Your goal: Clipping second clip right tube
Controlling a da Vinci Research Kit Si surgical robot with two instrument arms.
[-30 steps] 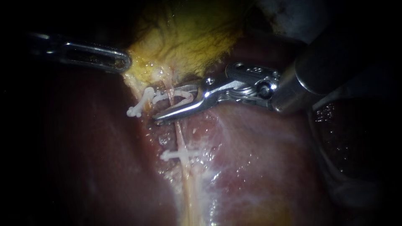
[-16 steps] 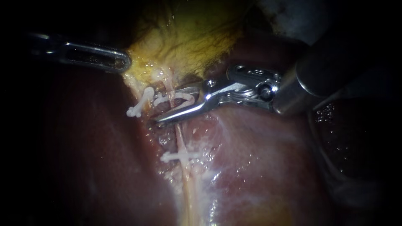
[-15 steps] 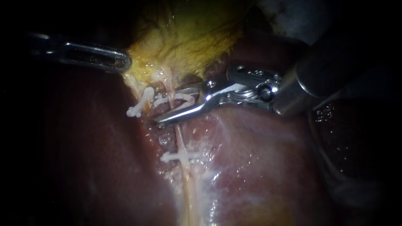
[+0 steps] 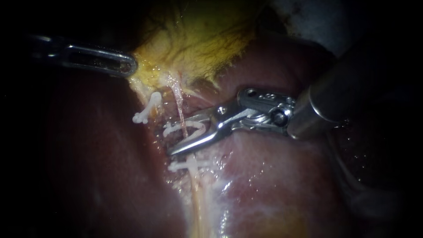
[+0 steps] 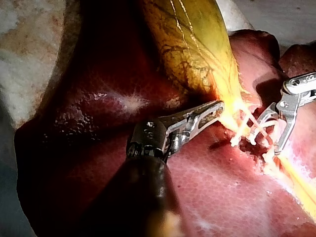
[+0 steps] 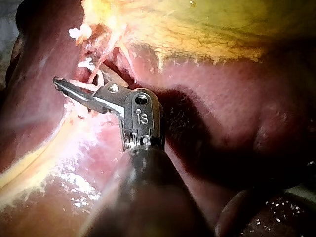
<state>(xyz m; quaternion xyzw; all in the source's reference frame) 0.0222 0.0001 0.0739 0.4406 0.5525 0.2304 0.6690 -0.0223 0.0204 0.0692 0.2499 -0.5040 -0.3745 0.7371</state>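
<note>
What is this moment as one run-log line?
left instrument: shut on gallbladder | right instrument: open clip in jaws, astride tube | lower clip: on same tube

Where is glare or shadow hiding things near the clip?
Endoscope view: light pools centrally; the left silver slotted instrument, gripping the yellow gallbladder, fades into dark; wet glare on the red liver. Left wrist view: glare washes over the pale tube. Right wrist view: the right silver instrument holding the white open clip shadows the liver.

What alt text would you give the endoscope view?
The right instrument holds an open white clip around a thin pink tube, just above a lower clip already on it. The left instrument grips the yellow gallbladder.
</note>
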